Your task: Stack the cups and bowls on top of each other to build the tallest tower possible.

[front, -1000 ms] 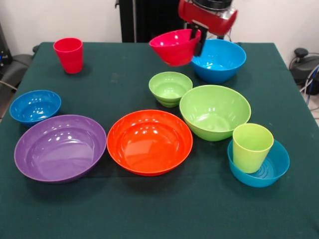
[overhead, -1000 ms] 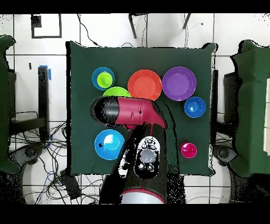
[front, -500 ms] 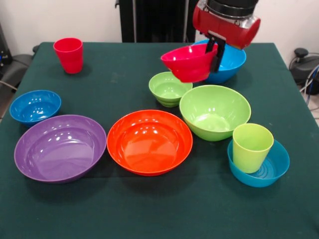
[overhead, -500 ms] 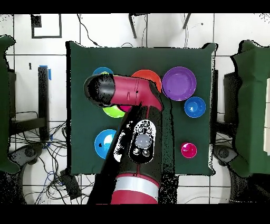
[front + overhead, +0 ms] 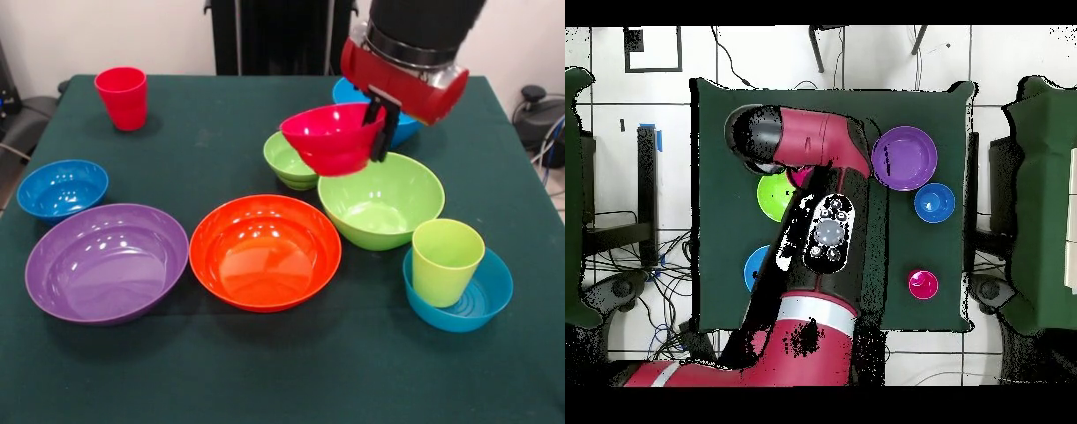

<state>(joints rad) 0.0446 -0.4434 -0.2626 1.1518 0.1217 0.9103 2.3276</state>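
Red tumbler [image 5: 122, 95]: we see it standing upright near the table's [image 5: 221, 380] far left corner in the front view, well apart from everything else, so nothing here threatens it.
Dark-blue bowl [image 5: 62, 187]: it sits by the left edge, just behind the purple bowl [image 5: 106, 261]; we judge it safe.
Orange bowl [image 5: 265, 251]: it lies mid-table near the front, under no load.
Red bowl [image 5: 333, 137]: we see it lifted clear of the table, pinched at its right rim and tilted, hanging over the gap between the small ribbed green bowl [image 5: 284, 159] and the large green bowl [image 5: 381, 199].
End effector [image 5: 381, 124]: clenched on the red bowl's rim. We judge a one-sided rim hold as the weak point; a swing or jolt could let the bowl slip and fall into the green bowls below.
Tower base [image 5: 457, 278]: the lime-green tumbler [image 5: 445, 261] stands upright inside the teal-blue bowl [image 5: 477, 305] near the front right corner.
Risk at placing: we think a tilted red bowl could land off-centre on the tumbler's mouth, or knock the tumbler over.
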